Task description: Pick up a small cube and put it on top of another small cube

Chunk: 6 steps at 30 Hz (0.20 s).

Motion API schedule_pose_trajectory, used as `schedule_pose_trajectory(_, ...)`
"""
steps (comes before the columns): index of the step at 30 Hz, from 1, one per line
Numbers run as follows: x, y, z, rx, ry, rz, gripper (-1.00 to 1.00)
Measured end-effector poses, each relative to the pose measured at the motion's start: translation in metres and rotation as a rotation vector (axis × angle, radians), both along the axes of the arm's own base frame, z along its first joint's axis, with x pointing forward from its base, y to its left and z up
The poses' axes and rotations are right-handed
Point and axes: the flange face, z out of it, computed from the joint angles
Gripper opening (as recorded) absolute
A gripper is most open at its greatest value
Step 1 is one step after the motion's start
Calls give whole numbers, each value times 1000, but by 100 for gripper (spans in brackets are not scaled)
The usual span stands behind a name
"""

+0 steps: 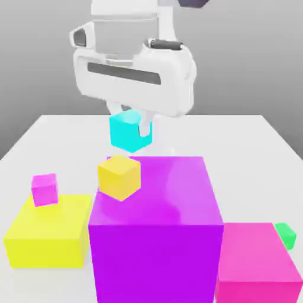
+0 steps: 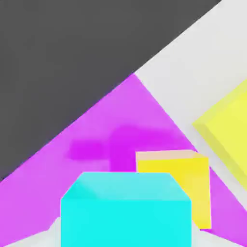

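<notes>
Clenched on the cyan cube [image 1: 126, 131], the gripper [image 1: 131, 121] hung from the white hand [image 1: 135, 74] above the far edge of the purple block [image 1: 157, 228]. We saw the cube lifted clear of the white table [image 1: 237, 133], one finger [image 1: 144, 123] pressed to its right face in the exterior view and the other tucked behind its top left corner. In the hand view the same cyan cube [image 2: 126, 210] sat close before the lens, with the purple block's top [image 2: 96, 140] spread beneath it.

On that purple top, at its left edge in the exterior view, we noted the small yellow cube [image 1: 119, 176], tilted a little and overhanging the edge. In the hand view the yellow cube [image 2: 181, 181] stood just beside the cyan one, partly hidden behind it.

To the exterior view's left of the purple block lay a big yellow block [image 1: 50, 234], touching or nearly touching it; we could not tell which. A small magenta cube [image 1: 44, 189] rested on its far left corner. On the right stood a pink block [image 1: 254, 263], close against the purple one, and a small green cube [image 1: 285, 235] peeked out behind its far right corner. The hand view also caught a corner of the big yellow block [image 2: 226, 130] on the table.
</notes>
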Motion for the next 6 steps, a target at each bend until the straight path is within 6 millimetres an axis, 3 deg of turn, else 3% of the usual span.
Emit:
schedule_pose_trajectory(2, -2, -2, -26, -2, 0, 4, -100)
schedule_pose_trajectory(3, -3, -3, -39, -2, 1, 5, 100)
schedule_pose_trajectory(6, -3, -3, -39, -2, 1, 5, 100)
